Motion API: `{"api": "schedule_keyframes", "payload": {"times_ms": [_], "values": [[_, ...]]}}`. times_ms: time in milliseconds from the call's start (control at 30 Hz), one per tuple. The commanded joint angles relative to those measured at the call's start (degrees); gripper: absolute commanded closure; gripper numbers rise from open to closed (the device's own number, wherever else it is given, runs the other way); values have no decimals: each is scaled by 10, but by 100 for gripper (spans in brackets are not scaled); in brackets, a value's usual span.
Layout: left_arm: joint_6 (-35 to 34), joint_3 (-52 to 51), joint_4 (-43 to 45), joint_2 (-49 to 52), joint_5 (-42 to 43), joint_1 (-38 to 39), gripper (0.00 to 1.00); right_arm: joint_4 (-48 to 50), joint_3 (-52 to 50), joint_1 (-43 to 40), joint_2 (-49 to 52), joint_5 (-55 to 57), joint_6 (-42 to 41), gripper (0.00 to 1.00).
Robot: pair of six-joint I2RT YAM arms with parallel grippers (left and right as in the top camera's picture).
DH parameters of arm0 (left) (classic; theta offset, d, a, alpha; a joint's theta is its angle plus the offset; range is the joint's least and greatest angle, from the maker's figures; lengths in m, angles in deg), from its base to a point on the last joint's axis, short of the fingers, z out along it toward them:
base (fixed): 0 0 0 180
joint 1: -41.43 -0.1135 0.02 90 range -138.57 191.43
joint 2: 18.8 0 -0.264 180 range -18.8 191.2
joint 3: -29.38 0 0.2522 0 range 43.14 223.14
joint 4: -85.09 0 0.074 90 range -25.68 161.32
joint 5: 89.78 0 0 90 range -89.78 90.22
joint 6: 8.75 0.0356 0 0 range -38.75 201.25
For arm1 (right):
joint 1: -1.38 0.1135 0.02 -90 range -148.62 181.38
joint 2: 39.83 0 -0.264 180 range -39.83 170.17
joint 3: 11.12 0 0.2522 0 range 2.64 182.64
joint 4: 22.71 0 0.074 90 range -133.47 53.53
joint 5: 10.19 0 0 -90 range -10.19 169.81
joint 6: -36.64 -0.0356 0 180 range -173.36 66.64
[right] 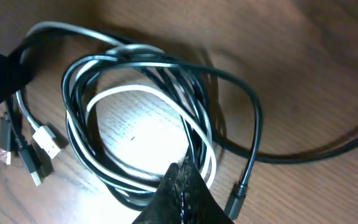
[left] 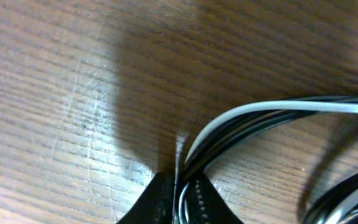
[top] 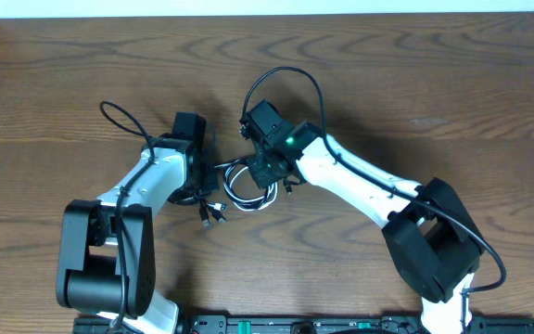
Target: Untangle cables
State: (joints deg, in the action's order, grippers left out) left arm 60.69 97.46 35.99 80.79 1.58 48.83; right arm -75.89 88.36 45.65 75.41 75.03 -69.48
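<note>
The cables [top: 246, 190] lie in one coiled bundle on the wooden table, thin black cords [right: 229, 78] looped together with one white cord [right: 135, 93]. Several plug ends [right: 45, 142] fan out at the coil's left side, and a black plug [right: 235, 200] lies at its right. My left gripper [left: 178, 186] is closing on a white strand and black strands [left: 241, 121] at the coil's left edge. My right gripper [right: 182, 169] is shut, its tips hovering above the near side of the coil. Whether a strand is pinched there is hidden.
A thicker black wire [right: 334, 144] crosses the table to the right of the coil. The right arm's own black wire [top: 295, 79] arcs above its wrist. Both arms [top: 146, 186] meet over the table's middle, and the table's far edge [top: 267, 13] runs along the top.
</note>
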Motion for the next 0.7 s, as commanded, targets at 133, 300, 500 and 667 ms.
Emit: {"api": "schedule_keyframes", "payload": {"times_ms": [133, 300, 500, 667], "values": [[4, 0, 0, -5, -3, 0, 91, -3, -16, 12, -13, 22, -50, 70], [4, 0, 0, -5, -3, 0, 91, -2, -34, 12, -13, 53, -57, 60], [4, 0, 0, -5, -3, 0, 91, 0, -58, 11, -12, 59, -68, 62], [4, 0, 0, -5, -3, 0, 91, 0, -65, 12, -12, 84, -70, 66]]}}
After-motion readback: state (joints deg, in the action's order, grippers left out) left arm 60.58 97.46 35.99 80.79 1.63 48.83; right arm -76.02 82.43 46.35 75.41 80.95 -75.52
